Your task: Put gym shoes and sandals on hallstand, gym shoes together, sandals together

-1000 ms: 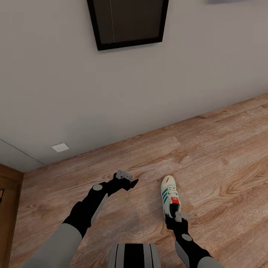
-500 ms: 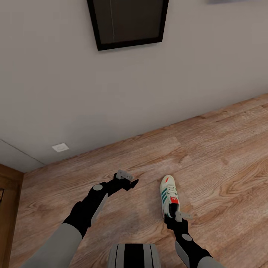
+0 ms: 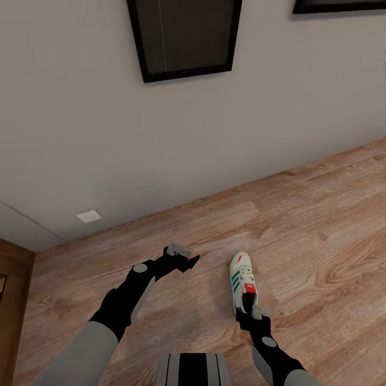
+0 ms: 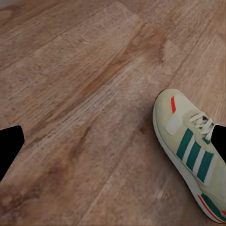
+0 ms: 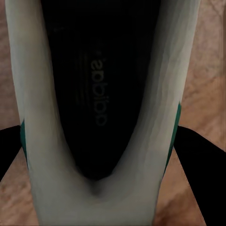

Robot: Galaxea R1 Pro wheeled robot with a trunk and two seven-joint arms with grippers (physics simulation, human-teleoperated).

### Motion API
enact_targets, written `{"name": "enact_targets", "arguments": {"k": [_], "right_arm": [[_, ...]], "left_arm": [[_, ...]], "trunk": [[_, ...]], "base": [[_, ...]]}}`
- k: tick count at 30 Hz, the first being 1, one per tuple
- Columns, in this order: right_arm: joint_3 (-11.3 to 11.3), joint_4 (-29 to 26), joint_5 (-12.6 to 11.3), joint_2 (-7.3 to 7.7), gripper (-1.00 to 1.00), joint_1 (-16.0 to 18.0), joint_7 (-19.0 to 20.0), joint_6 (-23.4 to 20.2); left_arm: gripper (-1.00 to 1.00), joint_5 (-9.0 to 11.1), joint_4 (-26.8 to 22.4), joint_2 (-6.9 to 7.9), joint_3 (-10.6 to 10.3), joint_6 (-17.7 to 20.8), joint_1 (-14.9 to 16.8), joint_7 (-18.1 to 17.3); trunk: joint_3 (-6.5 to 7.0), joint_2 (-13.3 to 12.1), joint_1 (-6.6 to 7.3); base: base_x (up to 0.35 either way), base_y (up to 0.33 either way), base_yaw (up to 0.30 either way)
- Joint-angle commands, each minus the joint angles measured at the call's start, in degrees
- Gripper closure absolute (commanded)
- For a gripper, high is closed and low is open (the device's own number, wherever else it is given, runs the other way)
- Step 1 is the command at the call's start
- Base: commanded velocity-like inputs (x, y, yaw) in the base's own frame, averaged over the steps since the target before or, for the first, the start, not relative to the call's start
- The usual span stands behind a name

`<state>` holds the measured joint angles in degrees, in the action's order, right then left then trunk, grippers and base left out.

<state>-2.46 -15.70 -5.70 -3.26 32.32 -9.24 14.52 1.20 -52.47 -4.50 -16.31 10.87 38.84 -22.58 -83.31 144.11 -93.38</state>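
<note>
On the corridor floor, a surface of light brown wood-grain planks with darker knots and streaks, one gym shoe sits with its rounded toe toward the pale wall. It is a white lace-up sneaker with three green side stripes, a red-orange tongue patch and a small red mark on the toe. The right gripper is at the shoe's heel; in the right wrist view the dark insole and smooth off-white collar of the gym shoe lie between the two black fingers, which stand on either side of the heel, set fairly wide, and I cannot tell whether they press the shoe.

The left gripper hangs above bare floor to the left of the shoe, apart from it, its grey and black fingers spread and holding nothing. In its wrist view the gym shoe shows flat white laces and a thin pale sole.

On the wall hang a black-framed picture with a dark flat panel and the edge of a second frame. A small white wall plate sits low, near a brown wooden door edge.
</note>
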Motion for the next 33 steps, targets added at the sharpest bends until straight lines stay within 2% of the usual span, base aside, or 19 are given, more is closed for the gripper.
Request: {"name": "enact_targets", "arguments": {"k": [1,19,22,28,29,33], "right_arm": [[-0.27,0.05,-0.62,0.01,1.00,0.02,-0.16,0.25],[-0.29,0.04,-0.62,0.01,1.00,0.02,-0.25,0.36],[-0.28,-0.02,-0.67,-0.07,1.00,0.02,-0.32,0.41],[-0.39,-0.11,-0.63,-0.17,1.00,0.02,-0.36,0.44],[-0.50,-0.12,-0.59,-0.17,1.00,0.02,-0.30,0.43],[-0.53,-0.12,-0.60,-0.10,1.00,0.02,-0.20,0.45]], "left_arm": [[-1.00,0.12,-0.13,0.00,0.05,0.44,0.01,-0.16],[-1.00,0.12,-0.35,0.27,0.53,0.47,-0.06,-0.09],[-1.00,0.12,-0.35,0.35,1.93,0.55,-0.21,-0.16],[-1.00,0.08,-0.35,0.96,3.00,0.56,-0.33,-0.28],[-1.00,0.05,-0.35,1.26,3.98,0.56,-0.41,-0.34],[-1.00,-0.08,-0.35,1.65,4.36,0.56,-0.35,-0.36]], "trunk": [[0.19,0.00,0.03],[4.18,-0.24,0.50],[4.85,-0.28,0.57],[6.17,-0.36,0.73],[6.44,-0.38,0.75],[7.61,-0.43,0.86]], "base": [[0.000,0.000,0.000],[0.000,0.000,0.000],[0.000,0.000,0.000],[0.000,0.000,0.000],[0.000,0.000,0.000],[0.000,0.000,0.000]]}}
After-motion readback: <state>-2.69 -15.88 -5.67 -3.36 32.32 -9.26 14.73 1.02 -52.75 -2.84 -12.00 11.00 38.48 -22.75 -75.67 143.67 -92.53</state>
